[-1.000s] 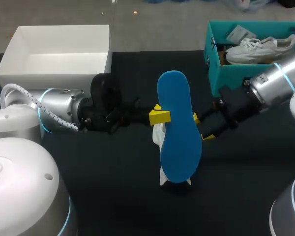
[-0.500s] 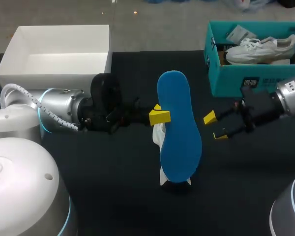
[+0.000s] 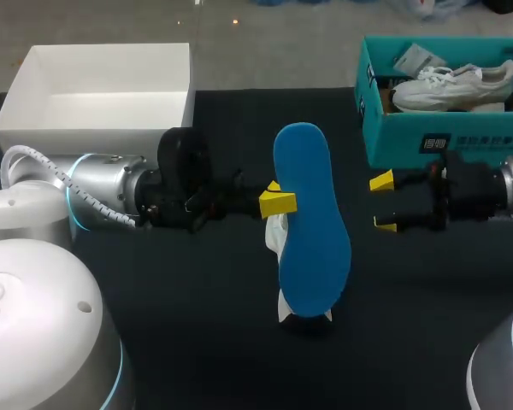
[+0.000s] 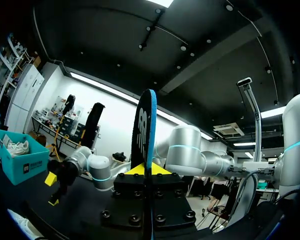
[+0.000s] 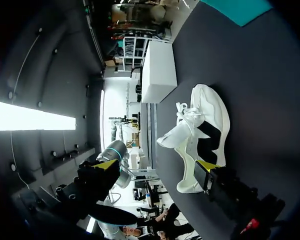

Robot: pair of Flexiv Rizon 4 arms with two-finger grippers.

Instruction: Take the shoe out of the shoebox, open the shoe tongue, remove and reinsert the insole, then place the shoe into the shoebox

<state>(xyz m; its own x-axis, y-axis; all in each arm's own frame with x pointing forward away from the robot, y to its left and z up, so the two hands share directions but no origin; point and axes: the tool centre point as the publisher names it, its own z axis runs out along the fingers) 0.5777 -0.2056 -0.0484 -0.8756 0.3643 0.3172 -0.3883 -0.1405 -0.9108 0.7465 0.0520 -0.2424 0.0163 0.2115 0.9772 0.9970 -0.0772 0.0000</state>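
1. The left gripper [image 3: 276, 198] is near the middle of the dark table [image 3: 197, 342]. It comes in from 9 o'clock and is closed on one long edge of the blue insole [image 3: 312, 231].
2. In the head view the insole shows its broad blue face, and its length runs from 12 to 6 o'clock.
3. In the left wrist view the insole [image 4: 144, 125] is seen from its thin edge. It stands up between the two yellow tips of the left gripper [image 4: 150, 171], which press it from both sides.
4. The white shoe [image 3: 278, 235] lies on the table under the insole, outside both boxes. Only small white parts of it show at the insole's 9 and 6 o'clock sides.
5. The right gripper [image 3: 383, 203] is at 3 o'clock of the insole, apart from it. Its fingers are spread wide and hold nothing.
6. In the right wrist view the shoe [image 5: 202, 125] is white with black panels. It lies ahead of the right gripper [image 5: 156, 165] and touches neither finger.
7. The white shoebox [image 3: 103, 128] is at 10 o'clock of the table, with nothing inside.
8. A teal box [image 3: 393, 137] at 2 o'clock holds other white shoes [image 3: 449, 85].
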